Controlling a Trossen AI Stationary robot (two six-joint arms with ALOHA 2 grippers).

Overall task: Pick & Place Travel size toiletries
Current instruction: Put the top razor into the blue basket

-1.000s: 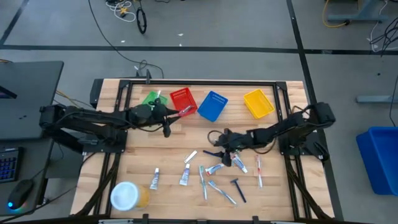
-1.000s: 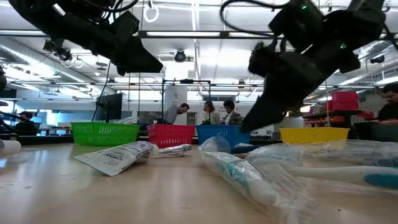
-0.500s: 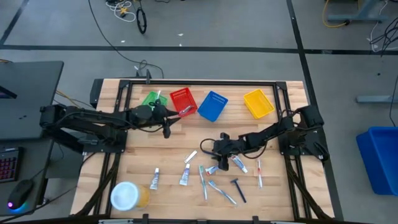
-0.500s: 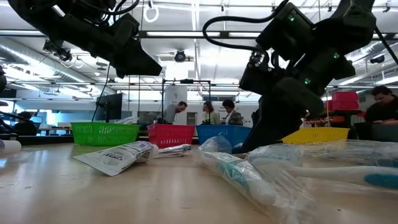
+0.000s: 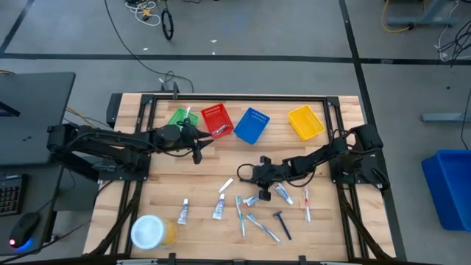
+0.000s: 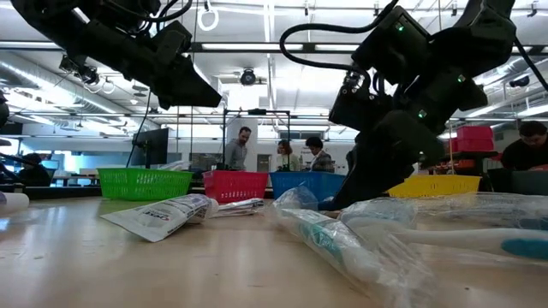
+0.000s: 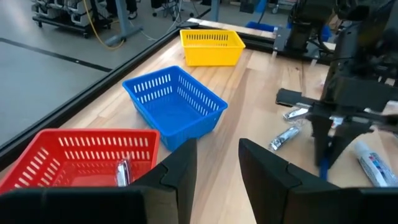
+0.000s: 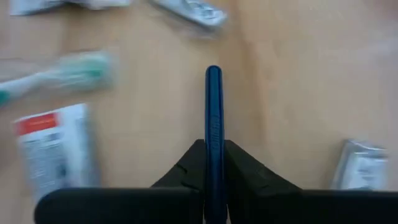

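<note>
Gripping a dark blue razor (image 8: 213, 118) by its handle, the right pincer (image 5: 254, 175) is held low over the surface (image 5: 169, 188) among the scattered toiletries (image 5: 250, 210); the left pincer (image 7: 216, 163) is parted beside the red basket (image 5: 216, 118).

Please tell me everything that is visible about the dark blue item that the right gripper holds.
The dark blue item is a thin, straight handle that looks like smooth plastic, with a rounded tip and faint raised lettering along it. The right gripper is shut on it, so its far end sticks out past the fingers over the wooden table. Its head is hidden. In the left wrist view it hangs down from the gripper.
</note>
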